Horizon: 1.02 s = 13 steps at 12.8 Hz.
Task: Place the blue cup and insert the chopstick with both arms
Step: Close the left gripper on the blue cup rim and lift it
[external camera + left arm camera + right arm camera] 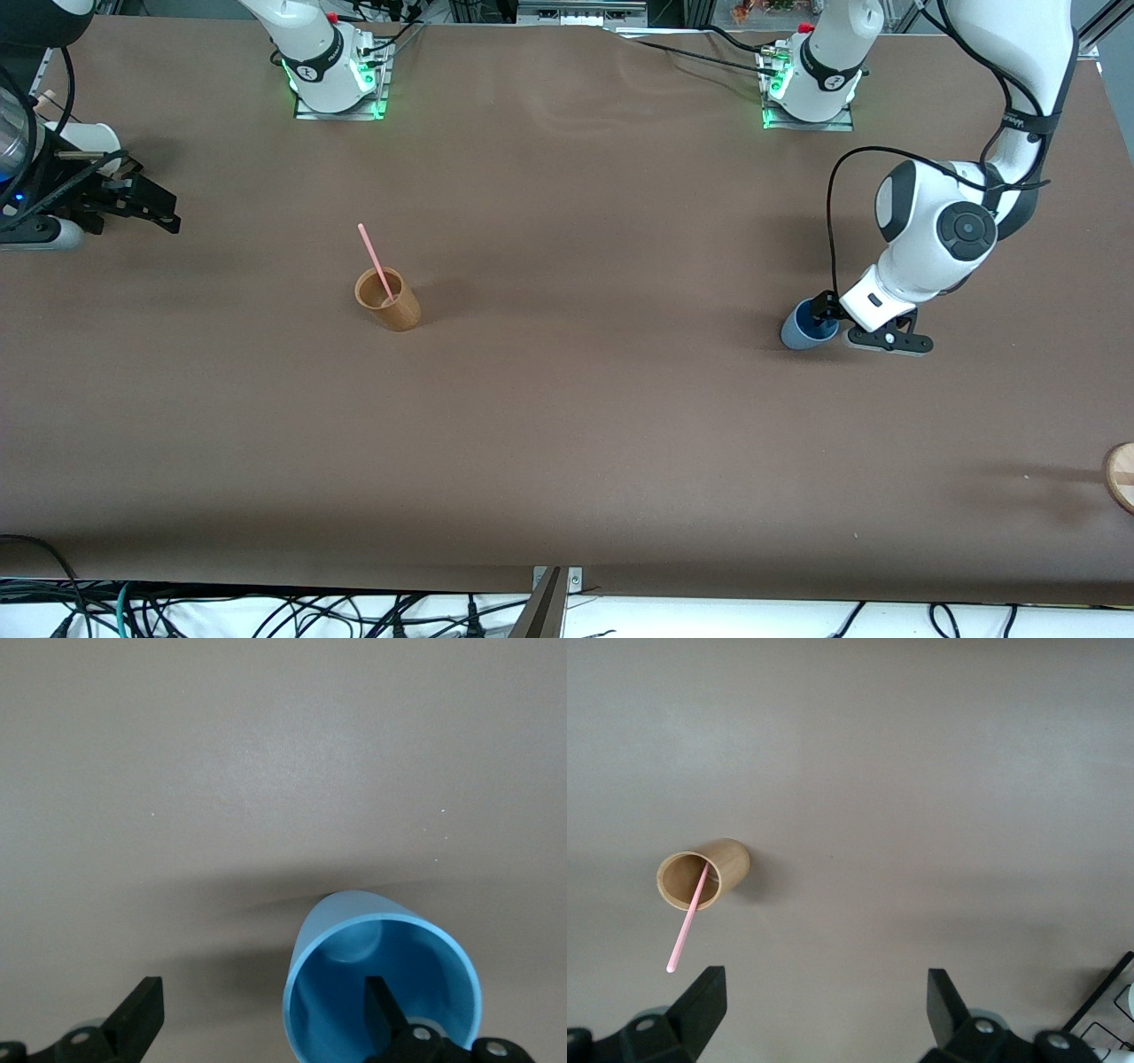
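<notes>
Two cups matter to me here. My right gripper waits with fingers apart over the right arm's end of the table. The pink chopstick leans in the brown cup; it looks light, stiff and thin, so I'd pinch it high on the bare shaft. Toward the left arm's end, the left gripper straddles the blue cup's wall, jaws spread, one finger inside. The cup looks light, rigid, probably slick. Plenty of flat brown surface lies between the cups.
</notes>
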Motion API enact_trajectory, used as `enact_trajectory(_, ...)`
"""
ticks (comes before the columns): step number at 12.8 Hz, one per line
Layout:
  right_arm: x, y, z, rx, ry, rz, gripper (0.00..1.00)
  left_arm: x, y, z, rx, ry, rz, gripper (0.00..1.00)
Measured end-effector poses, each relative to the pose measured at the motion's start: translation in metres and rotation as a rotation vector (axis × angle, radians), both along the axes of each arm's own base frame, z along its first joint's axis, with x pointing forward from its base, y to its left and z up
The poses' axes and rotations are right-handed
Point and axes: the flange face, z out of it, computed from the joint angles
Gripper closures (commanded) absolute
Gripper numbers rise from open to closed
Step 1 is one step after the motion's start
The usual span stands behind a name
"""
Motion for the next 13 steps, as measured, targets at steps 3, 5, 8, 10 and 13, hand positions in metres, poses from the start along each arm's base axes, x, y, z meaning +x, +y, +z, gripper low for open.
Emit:
enact_trajectory(3,0.0,0.0,0.0,0.0,0.0,0.0,0.0,-0.005,0.0,-0.006,0.0,-0.001,0.0,1.0)
enact_trajectory(5,0.0,0.0,0.0,0.0,0.0,0.0,0.0,-0.005,0.0,-0.006,0.0,-0.002,0.0,1.0)
enact_trajectory(8,0.0,-0.001,0.0,0.0,0.001,-0.001,0.0,-0.005,0.0,-0.006,0.0,-0.002,0.0,1.0)
enact_trajectory(10,0.0,-0.001,0.0,0.0,0.002,-0.002,0.0,-0.002,-0.002,-0.001,-0.002,-0.012,-0.002,1.0)
enact_trajectory(13,0.0,-0.001,0.0,0.0,0.002,-0.002,0.0,0.008,-0.015,0.012,-0.004,-0.011,-0.021,1.0)
